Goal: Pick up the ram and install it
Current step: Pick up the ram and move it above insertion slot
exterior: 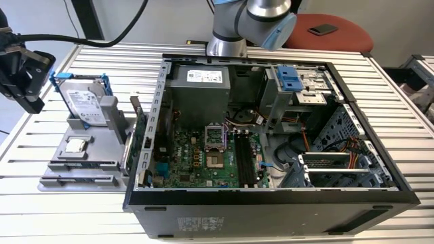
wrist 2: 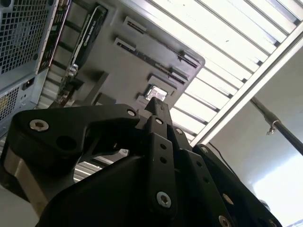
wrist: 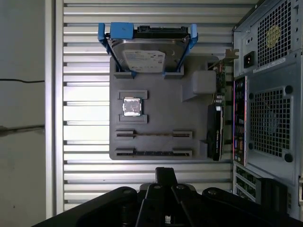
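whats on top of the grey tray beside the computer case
On the grey tray: a hard drive in a blue frame, a square chip, the ram in a slot, and an expansion card on edge. The tray under the drive is covered.

Slatted metal table (exterior: 81, 218), open PC case (exterior: 271, 216) on its side on it, grey tray (exterior: 101, 155) just beside, toward the exterior view's left.
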Robot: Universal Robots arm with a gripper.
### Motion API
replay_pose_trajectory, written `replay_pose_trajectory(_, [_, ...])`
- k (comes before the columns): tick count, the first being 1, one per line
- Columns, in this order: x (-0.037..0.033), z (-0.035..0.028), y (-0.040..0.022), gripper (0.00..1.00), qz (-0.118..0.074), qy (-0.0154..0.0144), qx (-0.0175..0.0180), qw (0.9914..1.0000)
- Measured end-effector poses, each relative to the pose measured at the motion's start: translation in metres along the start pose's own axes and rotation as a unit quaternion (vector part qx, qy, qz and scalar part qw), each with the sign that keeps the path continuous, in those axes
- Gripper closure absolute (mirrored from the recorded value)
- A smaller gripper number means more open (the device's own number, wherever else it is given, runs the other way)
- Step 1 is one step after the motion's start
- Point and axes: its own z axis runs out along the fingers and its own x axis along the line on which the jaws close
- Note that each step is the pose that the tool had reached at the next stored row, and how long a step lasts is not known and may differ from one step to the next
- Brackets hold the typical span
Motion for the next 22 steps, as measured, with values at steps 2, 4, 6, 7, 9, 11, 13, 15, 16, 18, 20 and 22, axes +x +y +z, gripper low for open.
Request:
replay_pose_trajectory(2, [0.0003,0.0000,0.0000,1.00,-0.010,0.0006,-0.0002,0.99995])
replay_pose_trajectory(4, [0.0004,0.0000,0.0000,1.00,-0.026,0.0014,-0.0005,0.99966])
replay_pose_trajectory(6, [0.0004,0.0000,0.0000,1.00,-0.041,0.0023,-0.0007,0.99916])
replay_pose_trajectory(7, [0.0003,0.0000,0.0000,1.00,-0.048,0.0027,-0.0008,0.99885])
replay_pose_trajectory(9, [0.0004,0.0000,0.0000,1.00,-0.062,0.0034,-0.0010,0.99810])
replay_pose_trajectory(11, [0.0004,0.0001,0.0000,1.00,-0.076,0.0043,-0.0013,0.99708])
replay_pose_trajectory(13, [0.0004,0.0000,0.0000,1.00,-0.092,0.0051,-0.0015,0.99579])
replay_pose_trajectory(15, [0.0004,0.0000,0.0000,1.00,-0.108,0.0061,-0.0017,0.99414])
replay_pose_trajectory(16, [0.0004,0.0000,0.0000,1.00,-0.117,0.0066,-0.0019,0.99306])
replay_pose_trajectory(18, [0.0004,0.0000,0.0000,1.00,-0.135,0.0076,-0.0022,0.99075])
replay_pose_trajectory(20, [0.0004,0.0000,0.0000,1.00,-0.153,0.0086,-0.0024,0.98816])
replay_pose_trajectory(22, [0.0004,0.0000,0.0000,1.00,-0.170,0.0096,-0.0027,0.98532])
